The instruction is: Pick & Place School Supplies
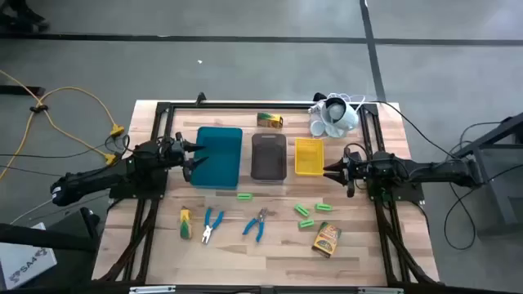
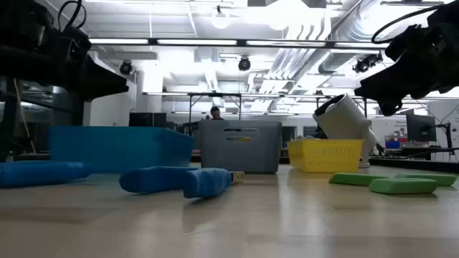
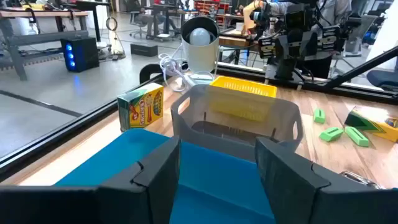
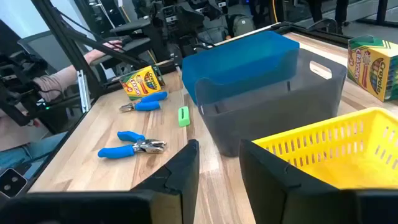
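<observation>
My left gripper (image 1: 190, 158) hovers open over the left edge of the teal tray (image 1: 219, 155); its fingers frame the tray in the left wrist view (image 3: 217, 180). My right gripper (image 1: 331, 170) is open beside the yellow tray's (image 1: 309, 155) right edge, with its fingers (image 4: 214, 165) above the wood. Three crayon boxes are on the table: far (image 1: 270, 121), near left (image 1: 185, 223) and near right (image 1: 326, 238). Two blue-handled pliers (image 1: 212, 224) (image 1: 257, 224) lie near the front. Several green sticks (image 1: 243, 196) (image 1: 304, 211) (image 1: 324, 207) lie on the wood.
A grey tray (image 1: 268, 155) stands between the teal and yellow ones. A white cup-like cluster with cords (image 1: 333, 116) sits at the far right corner. Black frame rails (image 1: 155, 147) run along the table's sides. A person's sleeve (image 4: 62, 81) shows beyond the left edge.
</observation>
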`<state>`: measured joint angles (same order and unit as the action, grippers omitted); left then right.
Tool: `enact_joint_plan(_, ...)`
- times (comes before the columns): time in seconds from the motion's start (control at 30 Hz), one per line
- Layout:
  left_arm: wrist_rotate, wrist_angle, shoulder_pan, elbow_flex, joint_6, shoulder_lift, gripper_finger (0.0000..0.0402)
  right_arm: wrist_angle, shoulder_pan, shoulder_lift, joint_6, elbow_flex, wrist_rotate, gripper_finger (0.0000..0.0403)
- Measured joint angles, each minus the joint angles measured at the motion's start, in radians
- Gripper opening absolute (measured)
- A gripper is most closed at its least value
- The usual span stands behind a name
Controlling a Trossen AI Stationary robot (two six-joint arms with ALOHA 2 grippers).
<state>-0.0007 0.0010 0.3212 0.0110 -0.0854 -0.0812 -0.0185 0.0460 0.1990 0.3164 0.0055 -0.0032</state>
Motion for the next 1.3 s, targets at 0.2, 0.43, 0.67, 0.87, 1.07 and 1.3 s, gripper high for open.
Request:
enact_joint_plan(0.2,0.000,0.000,0.000,0.000,0.000,0.000,0.0201,0.000,0.000,0.000,0.000,0.000,0.000,0.0106)
enact_joint_plan(0.43,0.000,0.000,0.000,0.000,0.000,0.000,0.0201,0.000,0.000,0.000,0.000,0.000,0.000,0.0106)
enact_joint_plan(0.67,0.000,0.000,0.000,0.000,0.000,0.000,0.0201,0.000,0.000,0.000,0.000,0.000,0.000,0.0106)
enact_joint_plan(0.87,0.000,0.000,0.000,0.000,0.000,0.000,0.0201,0.000,0.000,0.000,0.000,0.000,0.000,0.0106)
enact_joint_plan(1.07,0.000,0.000,0.000,0.000,0.000,0.000,0.0201,0.000,0.000,0.000,0.000,0.000,0.000,0.0106)
enact_joint_plan(1.3,0.000,0.000,0.000,0.000,0.000,0.000,0.0201,0.000,0.000,0.000,0.000,0.000,0.000,0.0106)
